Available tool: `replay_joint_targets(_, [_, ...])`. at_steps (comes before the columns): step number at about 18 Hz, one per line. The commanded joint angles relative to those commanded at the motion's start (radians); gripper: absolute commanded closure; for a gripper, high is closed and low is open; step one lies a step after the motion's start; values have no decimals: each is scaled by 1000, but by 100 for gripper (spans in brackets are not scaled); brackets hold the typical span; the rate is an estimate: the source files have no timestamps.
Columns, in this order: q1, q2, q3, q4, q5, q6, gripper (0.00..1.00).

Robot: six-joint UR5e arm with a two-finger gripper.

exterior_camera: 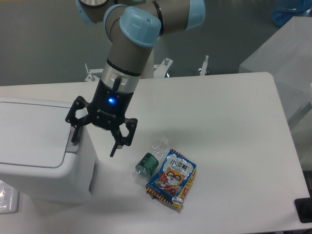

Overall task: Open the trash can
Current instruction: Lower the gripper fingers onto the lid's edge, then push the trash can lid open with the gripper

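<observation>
gripper [93, 147] spread beside trash can [36, 151], bottle [150, 159], snack packet [172, 179] near

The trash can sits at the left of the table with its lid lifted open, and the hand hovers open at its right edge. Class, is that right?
Not quite. The camera view shows the trash can with its lid lying flat and closed. The rest stands: the hand hovers open at its right edge.
</observation>
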Motion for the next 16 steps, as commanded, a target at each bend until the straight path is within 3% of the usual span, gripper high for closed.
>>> replay_joint_targets(16, [0, -5, 26, -2, 0, 0, 0])
